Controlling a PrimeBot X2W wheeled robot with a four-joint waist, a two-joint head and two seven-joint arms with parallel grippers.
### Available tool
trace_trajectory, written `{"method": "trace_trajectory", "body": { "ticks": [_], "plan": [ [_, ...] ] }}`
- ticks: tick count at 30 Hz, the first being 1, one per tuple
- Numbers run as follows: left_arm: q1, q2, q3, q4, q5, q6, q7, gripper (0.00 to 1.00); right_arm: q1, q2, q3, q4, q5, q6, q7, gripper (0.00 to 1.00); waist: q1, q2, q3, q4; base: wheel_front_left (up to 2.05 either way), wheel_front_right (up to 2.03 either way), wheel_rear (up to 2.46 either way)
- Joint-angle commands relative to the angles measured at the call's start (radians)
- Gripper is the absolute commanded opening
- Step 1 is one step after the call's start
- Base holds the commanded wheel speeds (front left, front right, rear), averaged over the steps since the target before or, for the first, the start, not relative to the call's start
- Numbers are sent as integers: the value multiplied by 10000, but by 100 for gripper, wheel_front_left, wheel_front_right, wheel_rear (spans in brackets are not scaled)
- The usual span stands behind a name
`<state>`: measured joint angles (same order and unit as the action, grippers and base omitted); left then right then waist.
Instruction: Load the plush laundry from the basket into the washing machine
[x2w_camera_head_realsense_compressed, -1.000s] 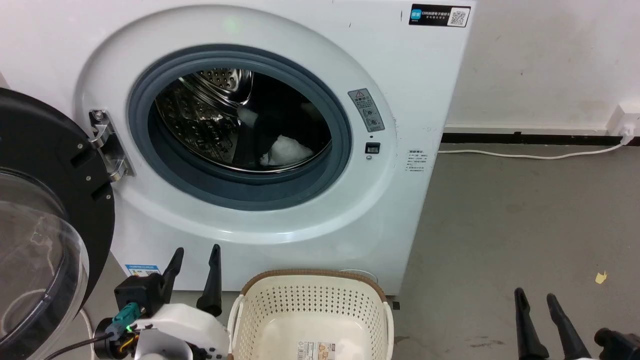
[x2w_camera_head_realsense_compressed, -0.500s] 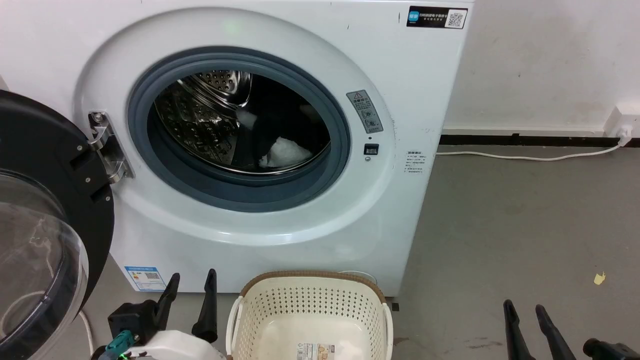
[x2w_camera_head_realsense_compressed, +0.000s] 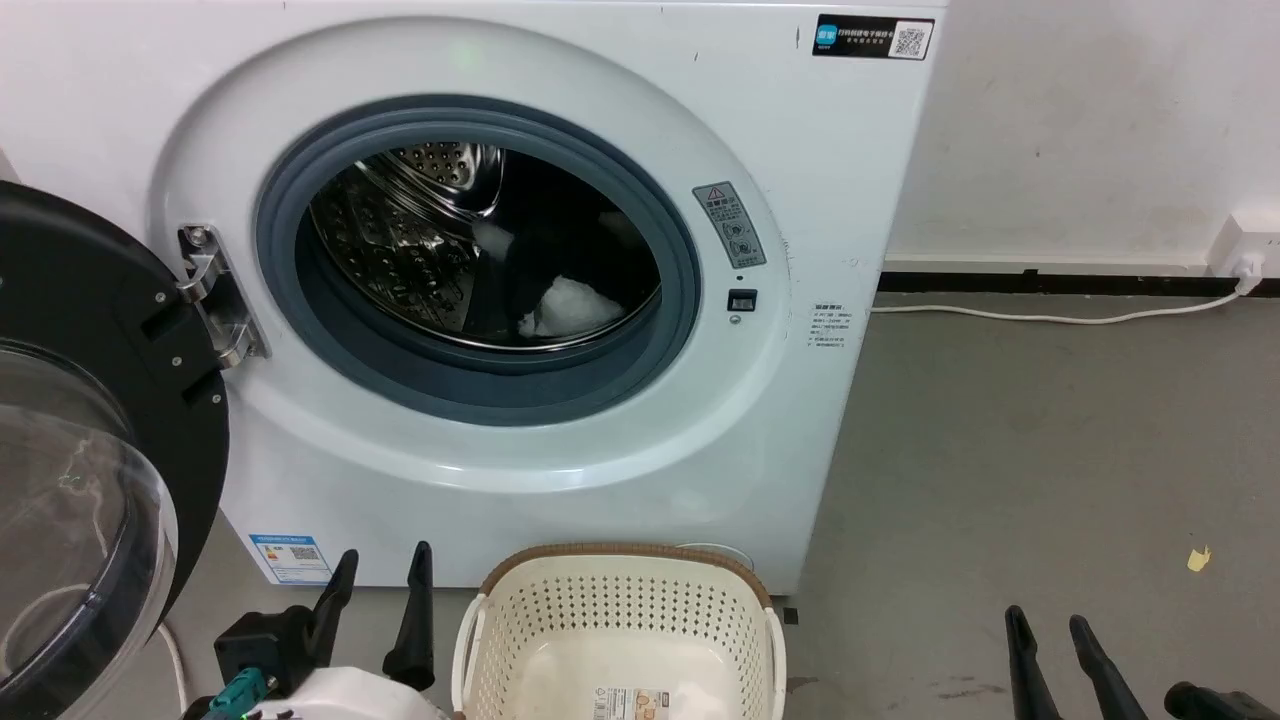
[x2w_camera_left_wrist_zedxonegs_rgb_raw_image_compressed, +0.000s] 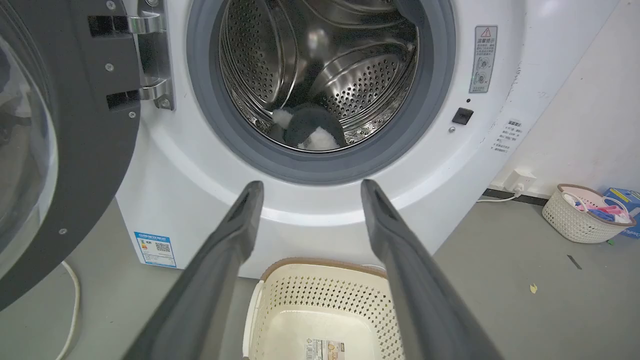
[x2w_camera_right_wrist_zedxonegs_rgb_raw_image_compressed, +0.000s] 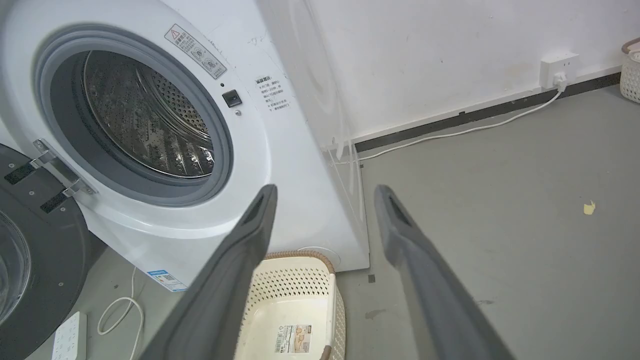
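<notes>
Now we hold our left end effector (x2w_camera_head_realsense_compressed: 384, 555) low in front of the washing machine (x2w_camera_head_realsense_compressed: 820, 200). Its two dark fingers (x2w_camera_head_realsense_compressed: 416, 620) point up and forward, spread fairly wide with nothing between them. Its pale wrist sits at the bottom edge of the head view. Our right end effector (x2w_camera_head_realsense_compressed: 1047, 618) hangs well off to the right over the grey floor (x2w_camera_head_realsense_compressed: 1000, 450), fingers pointing up too. They are parted and empty, as its own wrist view shows plainly.

The plush laundry (x2w_camera_left_wrist_zedxonegs_rgb_raw_image_compressed: 310, 127) lies above and ahead of the left end effector, in the bottom of the steel drum (x2w_camera_left_wrist_zedxonegs_rgb_raw_image_compressed: 260, 65) just behind the grey door seal (x2w_camera_left_wrist_zedxonegs_rgb_raw_image_compressed: 435, 100). It is black fluff with white patches. The basket (x2w_camera_head_realsense_compressed: 620, 600) stands just right of the left end effector, against the foot of the machine, and we can see the label sticker (x2w_camera_head_realsense_compressed: 632, 703) on its bottom.

To the left of the left end effector the round door (x2w_camera_head_realsense_compressed: 100, 330) stands swung open, its black rim and clear bowl close by. That leaves the left end effector a narrow lane between the door and the basket's brown rim. Straight above it the drum mouth is open. Around the right end effector the floor runs open to the wall, crossed only by a white cable (x2w_camera_head_realsense_compressed: 1050, 318) along the skirting, with a yellow scrap (x2w_camera_head_realsense_compressed: 1200, 556) nearby.
</notes>
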<state>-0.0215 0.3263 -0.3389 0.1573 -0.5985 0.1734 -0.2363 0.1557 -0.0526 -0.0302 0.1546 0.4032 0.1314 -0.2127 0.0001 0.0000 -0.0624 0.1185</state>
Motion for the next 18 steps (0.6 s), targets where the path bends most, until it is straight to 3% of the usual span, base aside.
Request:
{"method": "trace_trajectory", "body": {
  "ticks": [1,18],
  "plan": [
    [118,41,19,-64,76,42,-74,100,104,24,-5,-29,-73,-7,15,100,-1,0,0,-6,0,0,0],
    [113,28,168,-167,69,121,-168,100,119,24,45,-127,-346,-7,156,100,-1,0,-36,-17,0,0,0]
  ]
}}
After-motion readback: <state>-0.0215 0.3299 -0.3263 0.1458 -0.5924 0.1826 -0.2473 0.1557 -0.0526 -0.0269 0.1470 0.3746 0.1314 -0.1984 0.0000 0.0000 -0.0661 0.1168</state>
